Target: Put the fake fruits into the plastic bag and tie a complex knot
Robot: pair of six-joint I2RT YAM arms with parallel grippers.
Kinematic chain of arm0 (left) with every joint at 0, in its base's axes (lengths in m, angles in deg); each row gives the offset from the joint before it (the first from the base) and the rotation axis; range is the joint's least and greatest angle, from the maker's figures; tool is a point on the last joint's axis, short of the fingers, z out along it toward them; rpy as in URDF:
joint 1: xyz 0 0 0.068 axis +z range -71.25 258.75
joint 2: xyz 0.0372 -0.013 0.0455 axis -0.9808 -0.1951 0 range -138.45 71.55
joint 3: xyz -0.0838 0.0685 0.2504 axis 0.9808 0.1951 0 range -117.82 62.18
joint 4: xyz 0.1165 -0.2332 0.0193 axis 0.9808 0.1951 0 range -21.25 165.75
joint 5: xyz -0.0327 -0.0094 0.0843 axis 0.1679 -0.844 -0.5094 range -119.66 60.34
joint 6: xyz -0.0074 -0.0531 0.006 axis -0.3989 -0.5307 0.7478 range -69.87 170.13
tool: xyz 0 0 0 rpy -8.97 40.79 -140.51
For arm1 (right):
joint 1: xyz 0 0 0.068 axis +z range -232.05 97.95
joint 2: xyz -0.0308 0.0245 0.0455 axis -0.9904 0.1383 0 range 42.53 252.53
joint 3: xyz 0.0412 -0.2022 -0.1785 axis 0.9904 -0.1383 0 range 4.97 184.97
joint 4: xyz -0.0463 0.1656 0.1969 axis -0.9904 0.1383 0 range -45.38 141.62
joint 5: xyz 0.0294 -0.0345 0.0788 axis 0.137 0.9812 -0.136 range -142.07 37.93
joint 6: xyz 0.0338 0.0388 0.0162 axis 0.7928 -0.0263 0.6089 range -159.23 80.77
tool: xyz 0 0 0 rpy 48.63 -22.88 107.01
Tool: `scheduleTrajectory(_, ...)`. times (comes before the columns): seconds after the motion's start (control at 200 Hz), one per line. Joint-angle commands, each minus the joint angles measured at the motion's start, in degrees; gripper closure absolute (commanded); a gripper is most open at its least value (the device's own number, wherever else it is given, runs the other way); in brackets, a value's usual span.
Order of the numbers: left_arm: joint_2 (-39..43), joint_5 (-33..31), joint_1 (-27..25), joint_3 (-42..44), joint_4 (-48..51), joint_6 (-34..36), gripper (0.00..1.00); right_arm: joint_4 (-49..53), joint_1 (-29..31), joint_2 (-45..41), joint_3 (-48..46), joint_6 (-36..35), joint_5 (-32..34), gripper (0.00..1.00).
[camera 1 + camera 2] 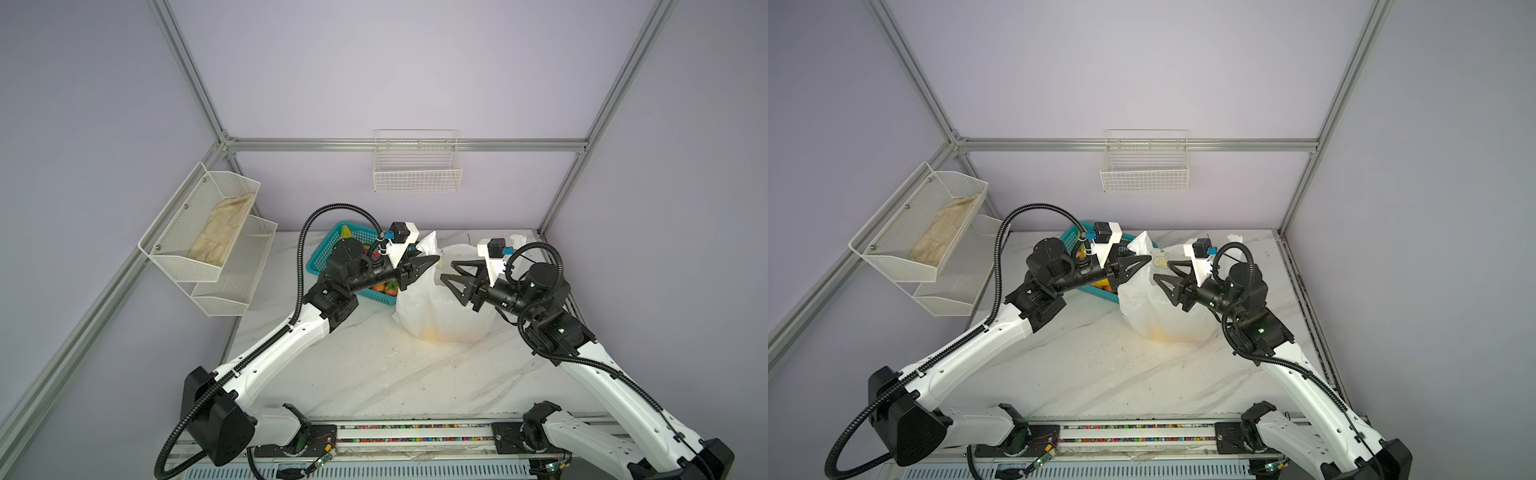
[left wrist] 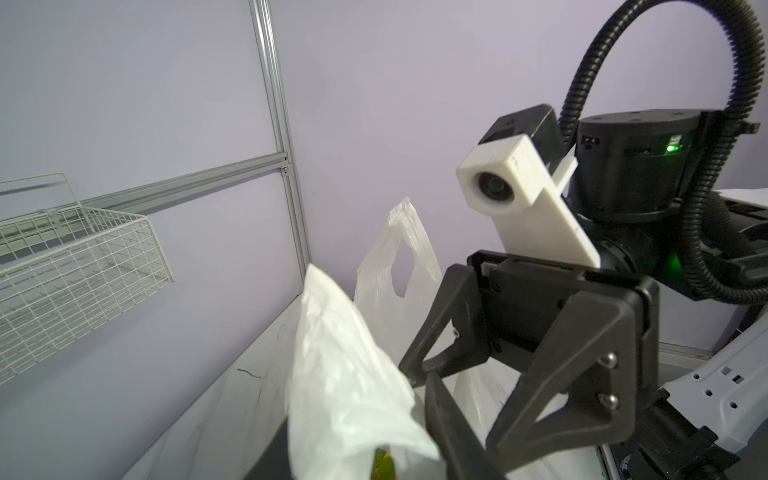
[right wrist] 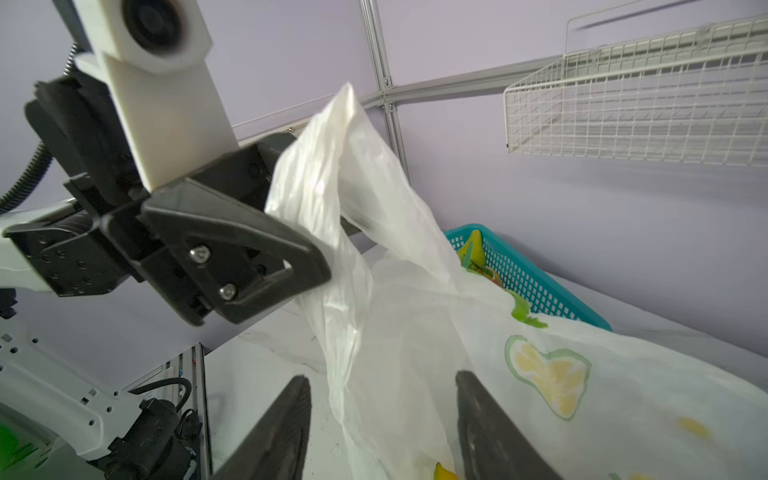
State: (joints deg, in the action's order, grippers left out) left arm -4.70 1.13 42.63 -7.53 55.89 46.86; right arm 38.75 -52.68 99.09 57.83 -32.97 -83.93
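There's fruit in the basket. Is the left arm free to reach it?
Probably not: the left gripper is closing on a handle of the plastic bag, and the fake fruits lie in the teal basket under its wrist.

1. The plastic bag (image 1: 440, 316) stood bulging on the desk (image 1: 374, 374).
2. The left gripper (image 1: 435, 260) was closing on its left handle.
3. The right gripper (image 1: 448, 271) hung beside, fingers apart.
4. A teal basket (image 1: 322, 257) sat just left.

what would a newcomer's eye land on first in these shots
The white plastic bag bulges at the middle of the marble table, with both arms meeting over it. The left gripper is closing on the bag's raised handle, and the right gripper hangs open just beside it. Behind the left arm, a teal basket holds bright fake fruits.
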Motion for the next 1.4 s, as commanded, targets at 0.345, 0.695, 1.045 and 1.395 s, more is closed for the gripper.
scheduleTrajectory(0.345, 4.4, -4.7, 0.2, 2.0, -3.0, -3.5, 0.92, -9.5, 2.5, 1.0, 0.0, -10.0, 4.5, 0.07)
scheduleTrajectory(0.695, 6.5, -3.4, 0.2, 4.2, -4.7, -10.6, 1.0, -20.8, 2.5, 10.1, 1.7, -12.9, -4.3, 0.03)
scheduleTrajectory(1.045, 9.4, -8.6, 0.2, 7.8, -5.8, -18.6, 1.0, -40.5, 5.8, 16.8, -5.1, -1.3, -13.0, 0.55)
scheduleTrajectory(1.395, 11.0, -0.6, 3.7, 7.1, 2.8, -8.5, 0.57, -37.8, 5.8, 14.6, -9.7, -2.6, -18.6, 1.0)
